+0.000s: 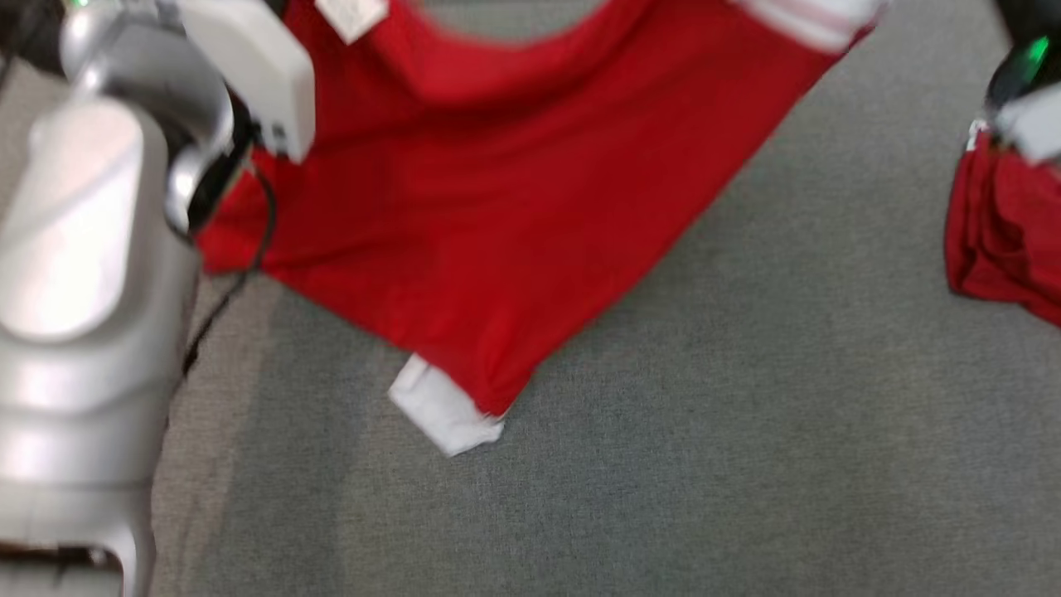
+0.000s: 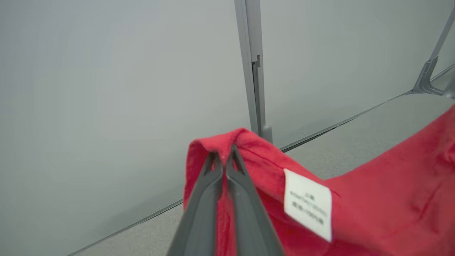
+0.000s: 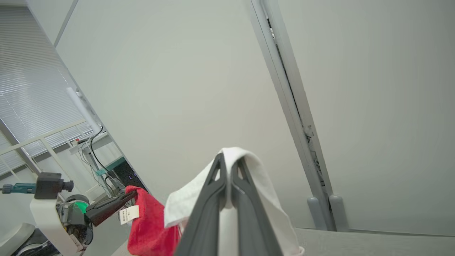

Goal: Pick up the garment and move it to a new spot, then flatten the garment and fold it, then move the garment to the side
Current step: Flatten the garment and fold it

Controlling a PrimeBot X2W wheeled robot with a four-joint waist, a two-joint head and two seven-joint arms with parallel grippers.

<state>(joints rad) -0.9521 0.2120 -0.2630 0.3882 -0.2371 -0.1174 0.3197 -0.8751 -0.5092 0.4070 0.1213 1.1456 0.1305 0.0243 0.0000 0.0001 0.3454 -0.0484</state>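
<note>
- You've got the red shirt [image 1: 497,207] lifted over the grey surface [image 1: 746,456]. The pick-up looks done and you seem mid-carry, with flattening, folding and setting aside left to do.
- In the head view it drapes down from 12 o'clock, with its white cuff [image 1: 443,410] low at 7 o'clock.
- Left gripper [image 2: 224,156]: jaws pinched tight on the red hem, care label [image 2: 308,204] at 4 o'clock.
- Right gripper [image 3: 229,160]: pinched tight on the white trim [image 3: 263,177].
</note>
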